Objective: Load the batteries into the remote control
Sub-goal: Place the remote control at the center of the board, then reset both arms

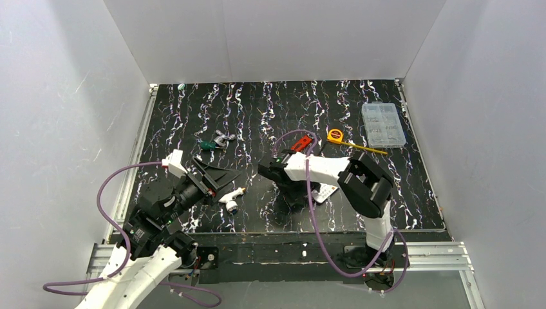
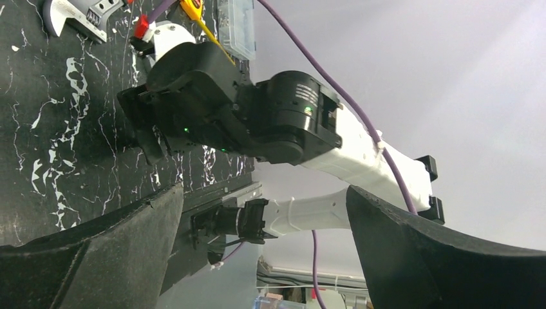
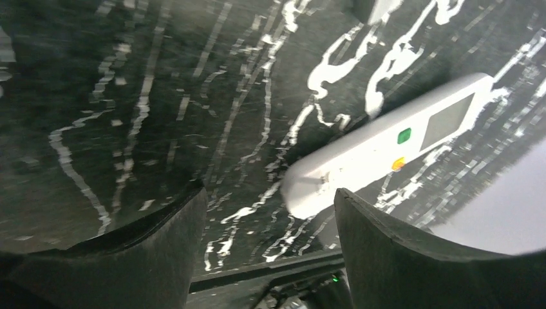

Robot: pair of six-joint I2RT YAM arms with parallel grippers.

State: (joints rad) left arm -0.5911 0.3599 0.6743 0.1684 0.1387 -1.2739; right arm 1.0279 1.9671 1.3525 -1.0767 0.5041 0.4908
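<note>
The white remote control (image 3: 386,148) lies flat on the black marbled table, face up, with its grey display and green and orange buttons showing. In the top view only a corner of it (image 1: 325,192) shows from under my right arm. My right gripper (image 3: 270,225) is open and empty, low over the table, and the remote's rounded end lies just ahead of its right finger (image 3: 412,257). It also shows in the top view (image 1: 295,197). My left gripper (image 1: 222,174) is open and empty above the table's left part, facing the right arm (image 2: 264,219). No orange batteries are in view.
A white tube tool with an orange-brown tip (image 1: 232,198) lies just right of my left gripper. A red-handled wrench (image 1: 301,143), a yellow tape measure (image 1: 335,135) and a clear parts box (image 1: 383,124) lie at the back right. A small green and silver tool (image 1: 216,141) lies behind the left gripper.
</note>
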